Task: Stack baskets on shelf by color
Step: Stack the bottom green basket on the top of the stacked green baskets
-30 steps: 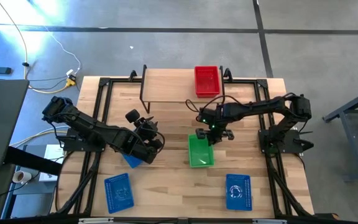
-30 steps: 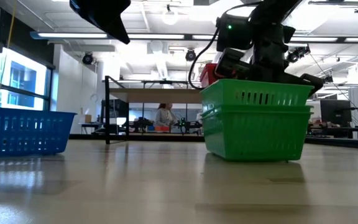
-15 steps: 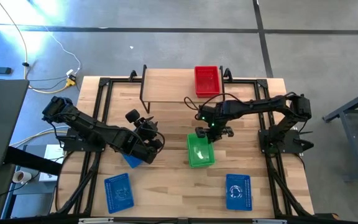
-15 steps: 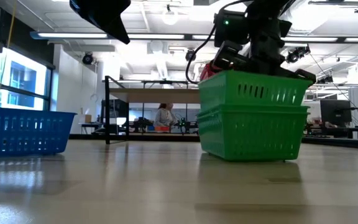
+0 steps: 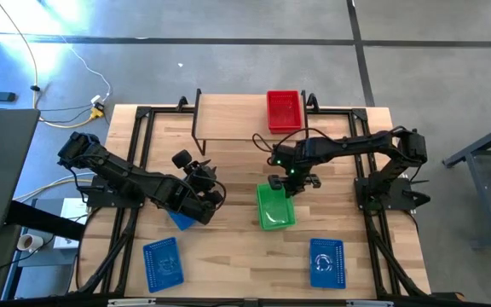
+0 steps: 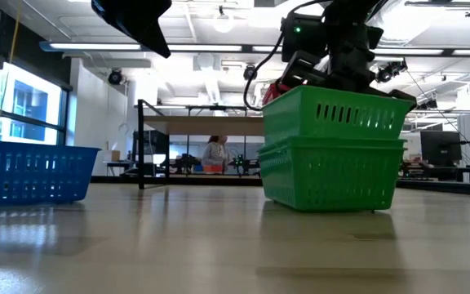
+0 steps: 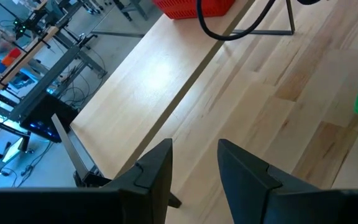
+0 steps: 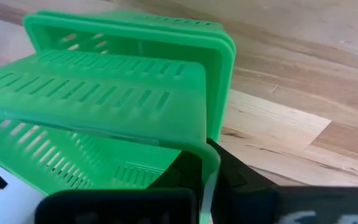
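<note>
**High view: right gripper pinching the green stack's rim, just below frame centre**

High view puts my right gripper (image 5: 290, 181) just right of frame centre, over the upper edge of the green perforated plastic baskets (image 5: 274, 207), which sit nested. In the right wrist view its fingers (image 8: 194, 168) are pressed together on the top basket's thin wall, one inside and one outside. I judge that hold suits lifting or dragging the stack toward the low wood-topped shelf on black legs (image 5: 233, 118) at upper centre.

A red mesh basket (image 5: 283, 111) occupies the shelf's right end; its middle and left stand bare, so there is room beside the red one.

My left gripper (image 5: 201, 194) waits at left of centre above a partly hidden blue basket (image 5: 180, 220), fingers (image 7: 157, 171) spread with nothing between them. Two more blue mesh baskets (image 5: 161, 263) lie along the lower edge.

Bare tabletop lies between the green stack and the shelf's front edge.
</note>
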Robot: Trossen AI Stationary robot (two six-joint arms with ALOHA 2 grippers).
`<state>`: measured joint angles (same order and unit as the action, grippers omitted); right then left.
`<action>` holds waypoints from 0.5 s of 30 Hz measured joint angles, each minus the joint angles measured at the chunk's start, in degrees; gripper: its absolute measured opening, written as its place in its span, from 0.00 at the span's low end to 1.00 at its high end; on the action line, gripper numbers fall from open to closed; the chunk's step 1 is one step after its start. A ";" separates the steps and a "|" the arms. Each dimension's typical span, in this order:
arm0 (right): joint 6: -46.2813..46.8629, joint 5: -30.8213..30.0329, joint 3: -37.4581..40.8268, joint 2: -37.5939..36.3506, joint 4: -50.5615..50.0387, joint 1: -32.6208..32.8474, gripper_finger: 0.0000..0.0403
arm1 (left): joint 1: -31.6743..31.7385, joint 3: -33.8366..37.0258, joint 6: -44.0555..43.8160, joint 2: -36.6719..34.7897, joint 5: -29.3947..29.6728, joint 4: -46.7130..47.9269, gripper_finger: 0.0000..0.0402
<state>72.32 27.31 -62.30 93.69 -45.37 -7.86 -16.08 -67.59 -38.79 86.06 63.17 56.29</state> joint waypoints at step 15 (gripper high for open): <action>-4.24 1.02 0.00 -0.02 -0.09 0.02 0.01 | 0.00 0.00 0.02 0.00 0.33 0.01 0.29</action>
<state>68.07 28.33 -62.30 93.67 -45.45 -7.84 -16.08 -67.59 -38.76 86.06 63.51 56.30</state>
